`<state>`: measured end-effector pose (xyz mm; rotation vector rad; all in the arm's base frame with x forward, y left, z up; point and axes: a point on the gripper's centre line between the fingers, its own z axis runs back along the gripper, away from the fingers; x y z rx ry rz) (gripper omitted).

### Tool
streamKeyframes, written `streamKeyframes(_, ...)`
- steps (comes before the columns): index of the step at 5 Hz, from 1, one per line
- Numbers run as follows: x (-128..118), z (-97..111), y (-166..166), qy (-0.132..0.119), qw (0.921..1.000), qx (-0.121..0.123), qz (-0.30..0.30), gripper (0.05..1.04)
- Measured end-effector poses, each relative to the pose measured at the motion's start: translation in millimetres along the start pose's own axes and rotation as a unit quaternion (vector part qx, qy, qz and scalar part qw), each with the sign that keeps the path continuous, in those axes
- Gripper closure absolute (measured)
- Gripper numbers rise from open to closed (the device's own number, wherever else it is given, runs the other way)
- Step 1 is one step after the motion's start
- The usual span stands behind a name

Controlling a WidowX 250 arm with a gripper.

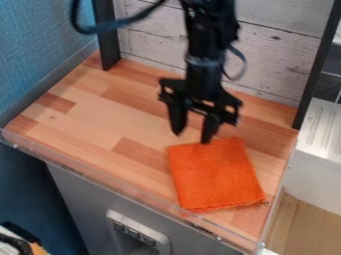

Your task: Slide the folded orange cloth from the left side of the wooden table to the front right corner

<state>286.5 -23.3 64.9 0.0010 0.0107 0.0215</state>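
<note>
The black gripper (192,135) hangs down over the wooden counter from the top edge of the camera view, its two fingers apart with nothing between them. Just below it lies an orange cloth (216,175), flat and roughly square, toward the counter's front right. The right fingertip is at the cloth's back edge, and whether it touches the cloth I cannot tell. The left fingertip is over bare wood, behind and left of the cloth.
The wooden counter (100,114) has a clear raised lip along its front. Black posts (106,35) stand at its back left and back right, with a whitewashed plank wall (279,60) behind. A white ridged unit (323,134) is at the right.
</note>
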Motion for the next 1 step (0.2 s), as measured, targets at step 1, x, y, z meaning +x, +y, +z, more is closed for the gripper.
streamKeyframes(1,1.4,19.3,28.9,-0.003,1.0000,-0.007,-0.002,0.100)
